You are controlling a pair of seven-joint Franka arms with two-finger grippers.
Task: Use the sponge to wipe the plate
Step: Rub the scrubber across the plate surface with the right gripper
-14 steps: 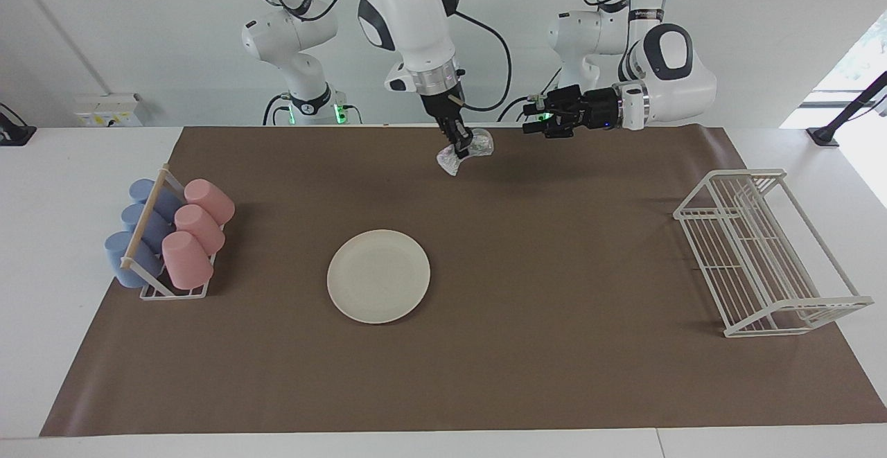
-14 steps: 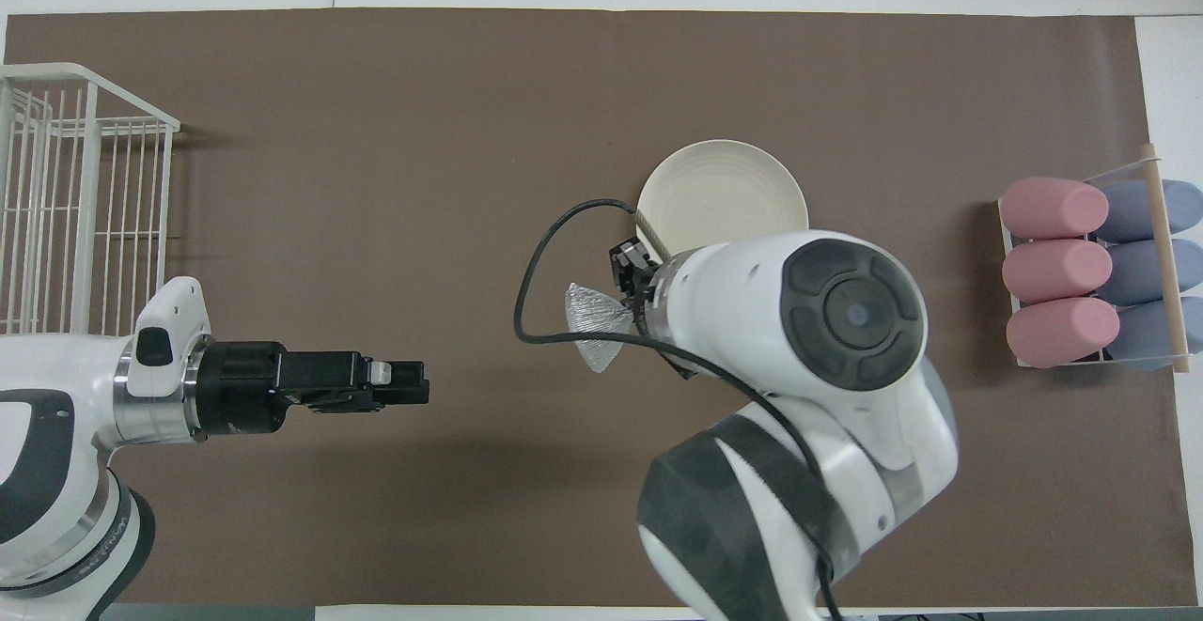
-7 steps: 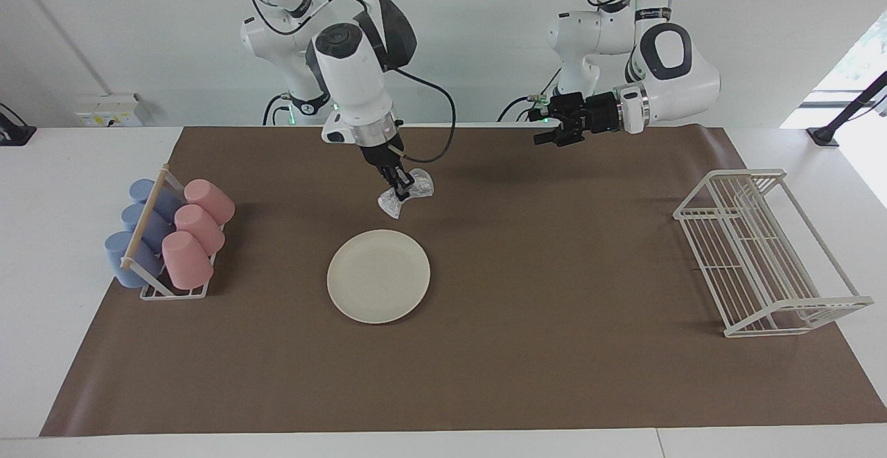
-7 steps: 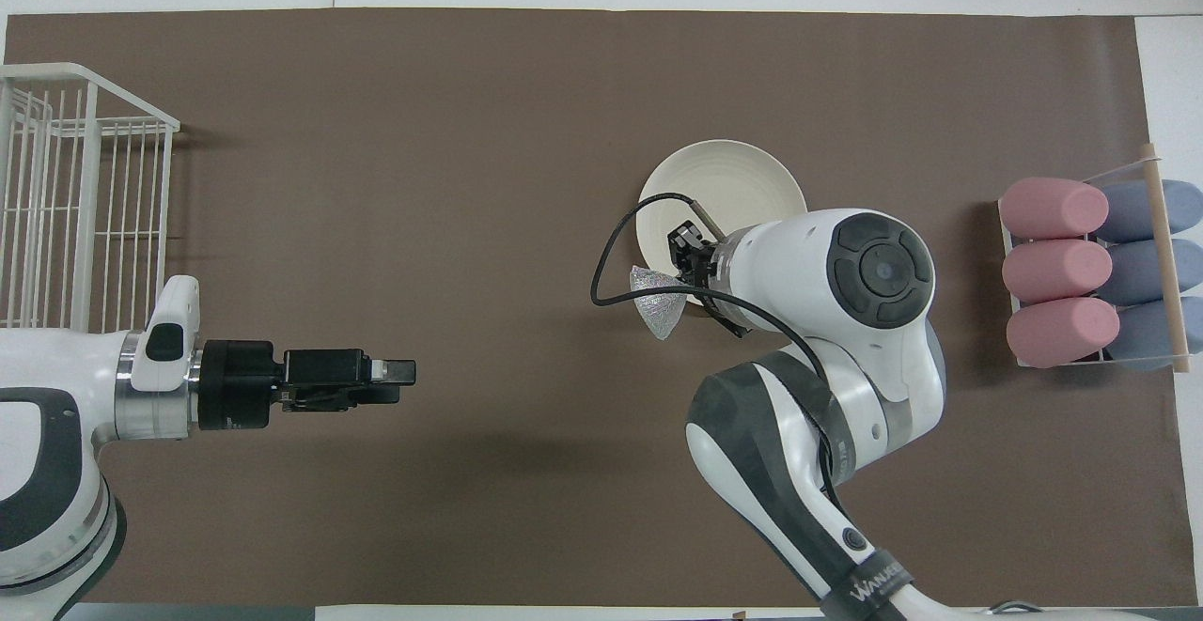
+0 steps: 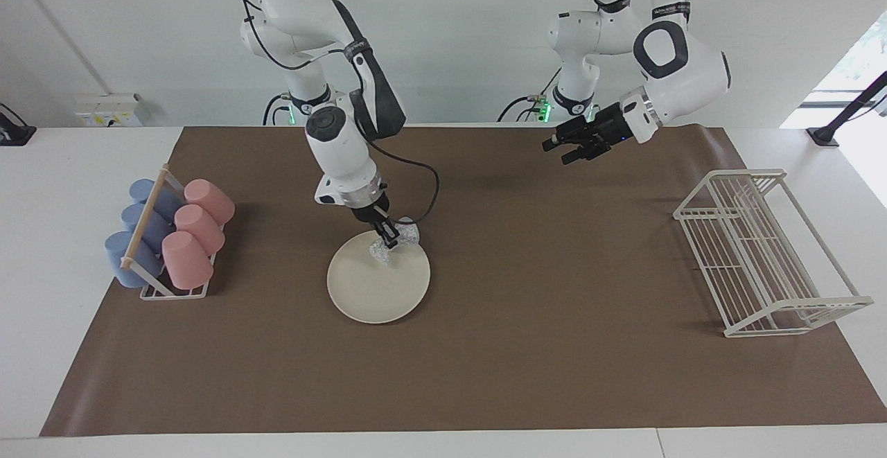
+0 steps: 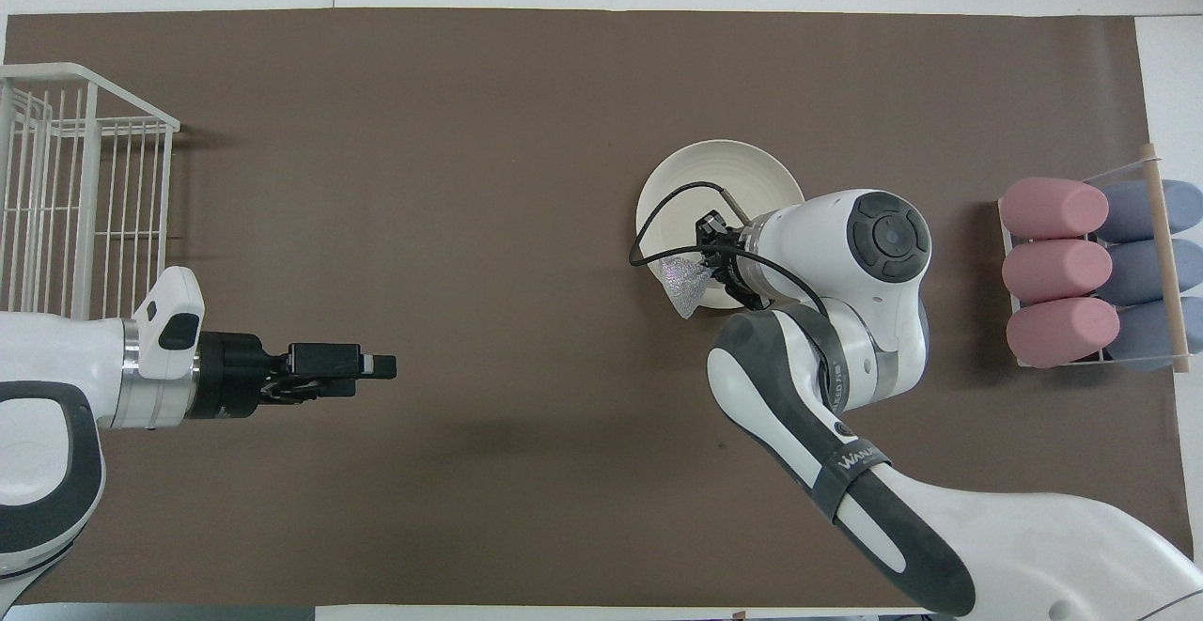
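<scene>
The cream-white plate (image 5: 378, 288) lies on the brown mat (image 5: 554, 347), toward the right arm's end of its middle. My right gripper (image 5: 388, 238) points down, shut on the silvery speckled sponge (image 5: 396, 243). It holds the sponge low over the plate's rim nearest the robots. I cannot tell whether the sponge touches the plate. In the overhead view the sponge (image 6: 684, 283) overlaps the plate (image 6: 719, 170) at that rim, with the right gripper (image 6: 707, 259) beside it. My left gripper (image 5: 558, 154) is open and empty, held in the air over the mat, toward the left arm's end; it also shows in the overhead view (image 6: 381, 367).
A rack of pink and blue cups (image 5: 170, 236) stands at the right arm's end of the mat. A white wire dish rack (image 5: 762, 250) stands at the left arm's end. A black cable (image 5: 426, 181) loops from the right wrist.
My right gripper has carried the sponge down and away from the robots, from high over the mat beside the plate to the plate's rim. My left gripper has drawn back a little and tilted downward.
</scene>
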